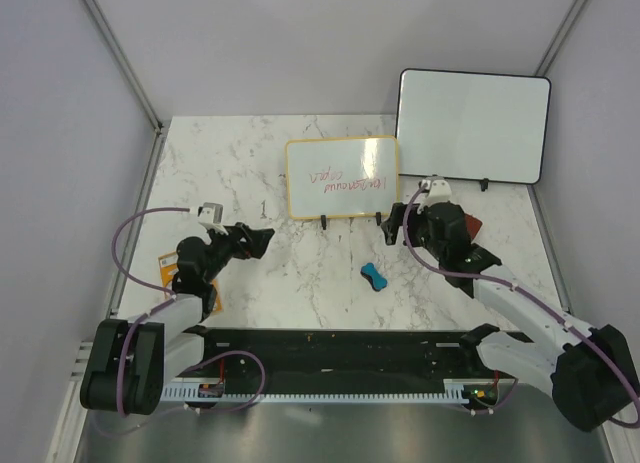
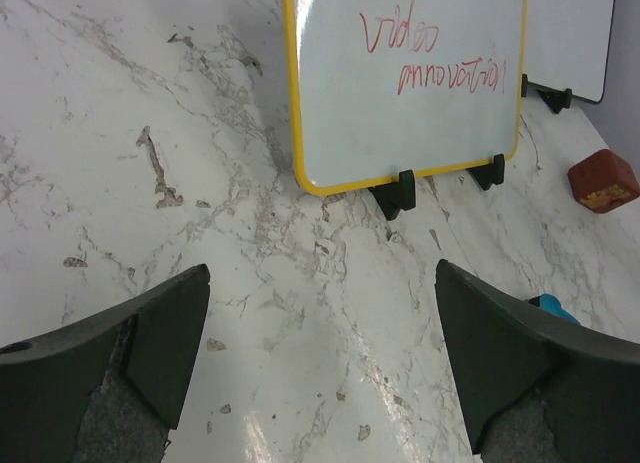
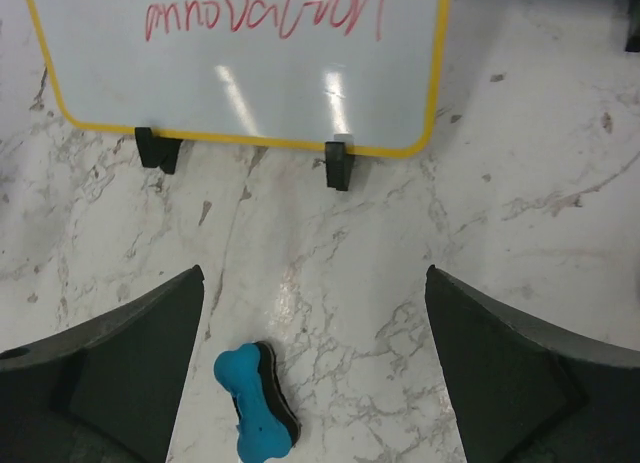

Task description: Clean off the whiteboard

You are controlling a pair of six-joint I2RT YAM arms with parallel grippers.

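The whiteboard (image 1: 342, 176) has a thin yellow frame and stands on black feet at the middle of the marble table, with red handwriting on it. It also shows in the left wrist view (image 2: 405, 83) and the right wrist view (image 3: 240, 53). In front of it and slightly to the right lies a blue eraser (image 1: 374, 276) with a dark pad. My right gripper (image 3: 313, 283) is open over the table just in front of the whiteboard, with the eraser (image 3: 258, 403) lower down on the table, not between its fingers. Left of the whiteboard my left gripper (image 2: 322, 283) stands open and holds nothing.
A larger black-framed whiteboard (image 1: 472, 126) leans at the back right. A red-brown block (image 2: 603, 180) lies to the right of the yellow-framed board, beside my right arm. An orange card (image 1: 165, 273) lies under my left arm. Walls close the table at the back and sides.
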